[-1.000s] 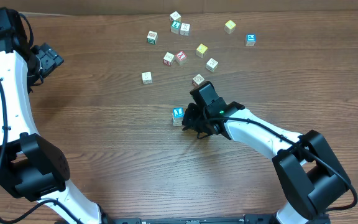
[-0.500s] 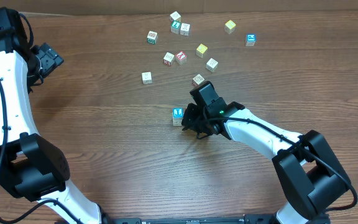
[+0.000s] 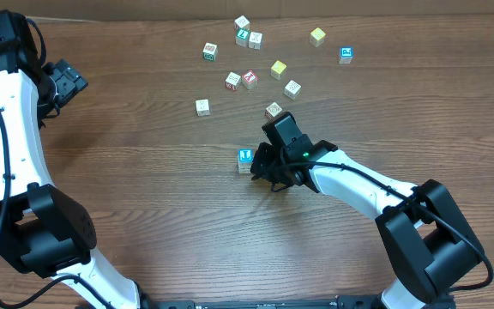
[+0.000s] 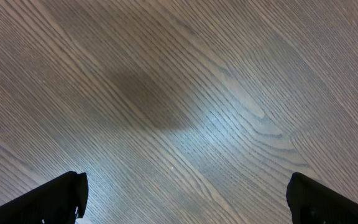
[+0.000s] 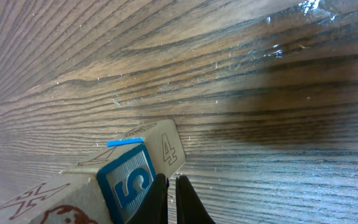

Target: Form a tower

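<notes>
The right claw [image 5: 171,193] is pressed together and holds nothing. The tower [image 5: 135,177] stands on the table [image 5: 278,74] just beside its tips, to their left in the wrist view. The left claw [image 4: 182,202] is spread wide, well apart from the tower.

A brown wood-grain table [image 3: 144,189] bears scattered loose cubes [image 3: 279,69] (far side) and the tower [image 3: 245,158] mid-table.

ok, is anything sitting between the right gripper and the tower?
Nothing visible. The right gripper is shut, with its tips right beside the tower, next to the cube face marked 4. Whether they touch cannot be told. The nearest loose cube lies behind the wrist, not between them.
</notes>
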`<state>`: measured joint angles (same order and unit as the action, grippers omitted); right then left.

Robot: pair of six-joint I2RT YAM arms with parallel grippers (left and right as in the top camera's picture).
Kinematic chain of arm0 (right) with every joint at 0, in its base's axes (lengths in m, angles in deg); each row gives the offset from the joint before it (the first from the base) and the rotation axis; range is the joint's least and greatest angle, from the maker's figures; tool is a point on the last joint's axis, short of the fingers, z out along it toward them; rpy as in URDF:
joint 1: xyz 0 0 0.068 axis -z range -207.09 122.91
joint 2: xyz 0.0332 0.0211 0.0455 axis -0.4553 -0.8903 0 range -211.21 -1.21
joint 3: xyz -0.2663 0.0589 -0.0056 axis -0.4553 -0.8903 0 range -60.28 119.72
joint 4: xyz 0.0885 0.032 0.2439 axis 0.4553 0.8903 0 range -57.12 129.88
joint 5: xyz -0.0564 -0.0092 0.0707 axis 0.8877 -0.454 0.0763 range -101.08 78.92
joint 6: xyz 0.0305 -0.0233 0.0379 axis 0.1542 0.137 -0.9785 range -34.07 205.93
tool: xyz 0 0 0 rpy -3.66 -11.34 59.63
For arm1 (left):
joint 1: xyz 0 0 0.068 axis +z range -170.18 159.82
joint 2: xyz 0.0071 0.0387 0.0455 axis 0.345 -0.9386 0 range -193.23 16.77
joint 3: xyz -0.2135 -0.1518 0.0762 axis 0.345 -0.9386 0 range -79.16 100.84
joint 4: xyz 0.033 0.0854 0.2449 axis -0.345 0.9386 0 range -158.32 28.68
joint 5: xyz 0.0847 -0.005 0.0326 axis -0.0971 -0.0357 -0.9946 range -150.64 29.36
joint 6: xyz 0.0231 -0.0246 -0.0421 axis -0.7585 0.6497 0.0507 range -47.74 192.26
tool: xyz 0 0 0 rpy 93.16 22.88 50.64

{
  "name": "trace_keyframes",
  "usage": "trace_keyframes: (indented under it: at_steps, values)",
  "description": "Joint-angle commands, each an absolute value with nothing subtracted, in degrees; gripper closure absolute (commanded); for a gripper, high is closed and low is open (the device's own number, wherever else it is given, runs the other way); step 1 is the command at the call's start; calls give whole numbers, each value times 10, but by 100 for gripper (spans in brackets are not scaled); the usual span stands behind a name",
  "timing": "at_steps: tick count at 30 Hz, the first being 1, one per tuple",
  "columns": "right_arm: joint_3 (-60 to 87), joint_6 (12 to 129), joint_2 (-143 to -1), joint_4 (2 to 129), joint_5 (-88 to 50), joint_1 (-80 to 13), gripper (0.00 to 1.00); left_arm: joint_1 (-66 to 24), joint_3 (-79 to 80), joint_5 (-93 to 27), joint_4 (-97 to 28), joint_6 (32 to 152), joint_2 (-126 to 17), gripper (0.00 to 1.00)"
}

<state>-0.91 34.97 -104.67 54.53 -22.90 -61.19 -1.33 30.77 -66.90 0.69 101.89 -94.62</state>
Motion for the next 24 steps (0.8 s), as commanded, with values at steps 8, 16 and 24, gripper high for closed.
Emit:
trace_keyframes:
  at_steps: [8, 16, 24]
  values:
    - [-11, 354, -1045, 543, -225, -608, 96, -16, 308, -672, 6, 1016, -945, 0]
    - [-11, 360, -1045, 533, -158, -603, 96, -16, 308, -672, 6, 1016, -945, 0]
    - [-6, 458, -1045, 489, -185, -594, 96, -16, 308, -672, 6, 1016, -945, 1]
